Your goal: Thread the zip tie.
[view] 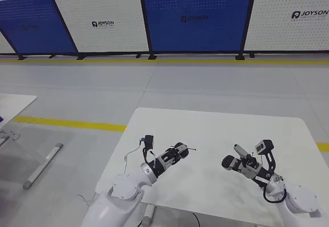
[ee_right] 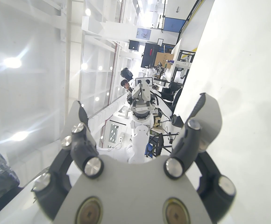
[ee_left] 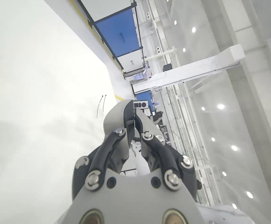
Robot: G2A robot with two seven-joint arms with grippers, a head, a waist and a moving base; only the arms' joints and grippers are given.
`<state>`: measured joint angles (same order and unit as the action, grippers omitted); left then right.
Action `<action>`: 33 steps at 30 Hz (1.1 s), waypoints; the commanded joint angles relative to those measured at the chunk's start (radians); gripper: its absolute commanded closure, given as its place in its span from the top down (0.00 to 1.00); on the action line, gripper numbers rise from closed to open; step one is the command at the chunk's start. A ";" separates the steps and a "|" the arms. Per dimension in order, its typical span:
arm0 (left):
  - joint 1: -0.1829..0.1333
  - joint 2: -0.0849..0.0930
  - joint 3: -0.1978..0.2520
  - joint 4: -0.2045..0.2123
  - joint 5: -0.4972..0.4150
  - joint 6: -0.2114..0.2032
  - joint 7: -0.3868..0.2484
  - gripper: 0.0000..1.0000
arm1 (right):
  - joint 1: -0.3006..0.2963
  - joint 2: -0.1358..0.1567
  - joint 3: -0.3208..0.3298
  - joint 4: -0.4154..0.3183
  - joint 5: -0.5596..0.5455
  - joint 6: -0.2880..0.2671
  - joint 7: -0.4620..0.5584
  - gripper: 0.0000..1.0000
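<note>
Left end effector (ee_left: 133, 108): pressed together, seemingly pinching the zip tie (view: 191, 149).
Right end effector (ee_right: 141, 103): spread, empty, well apart from it.
Risk: the thin tail may flex and miss the head.

White table (view: 221, 130), blue and white partition panels (view: 195, 34) behind, yellow floor line (view: 67, 122), another table (view: 8, 108) at left

Print in view: logos
Wordmark logos on white wall panels (view: 102, 24) and blue panel (view: 194, 18); brand text not transcribed.
</note>
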<state>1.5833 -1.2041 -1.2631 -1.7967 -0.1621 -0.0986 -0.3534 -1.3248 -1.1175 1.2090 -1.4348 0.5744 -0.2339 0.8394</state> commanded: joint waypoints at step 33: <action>-0.007 0.003 -0.079 -0.347 -0.186 -0.006 0.030 0.00 | 0.000 0.000 0.000 0.000 0.000 0.000 0.000 1.00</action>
<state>1.5755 -1.2013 -1.3474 -2.1577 -0.3549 -0.1098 -0.3203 -1.3248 -1.1175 1.2090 -1.4348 0.5744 -0.2339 0.8394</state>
